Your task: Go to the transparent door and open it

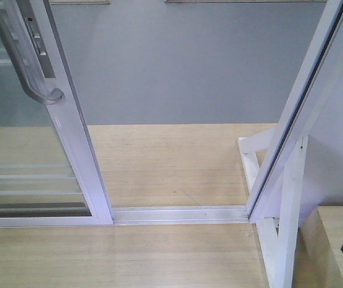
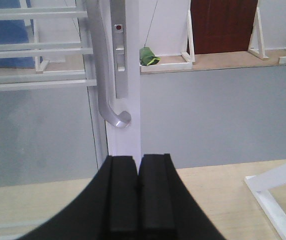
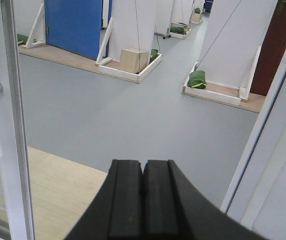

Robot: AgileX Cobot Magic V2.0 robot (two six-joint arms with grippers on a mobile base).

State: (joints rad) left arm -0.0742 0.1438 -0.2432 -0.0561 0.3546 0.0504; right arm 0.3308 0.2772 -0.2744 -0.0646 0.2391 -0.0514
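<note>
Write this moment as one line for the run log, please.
transparent door: slid aside, doorway open | handle: free, untouched | left hand: shut, empty | right hand: shut, empty

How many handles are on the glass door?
1. A curved grey handle runs down the glass door's white frame, just beside the lock plate. Another one could be hidden on the far side.

It looked like an indoor test hall of mock-ups: a grey floor (image 3: 133, 115) carried free-standing white wall panels (image 3: 230, 45) on braced wooden bases (image 3: 125, 72), weighted with green sandbags (image 3: 197, 79), beside blue (image 3: 73, 25) and dark red doors (image 2: 223, 25).
</note>
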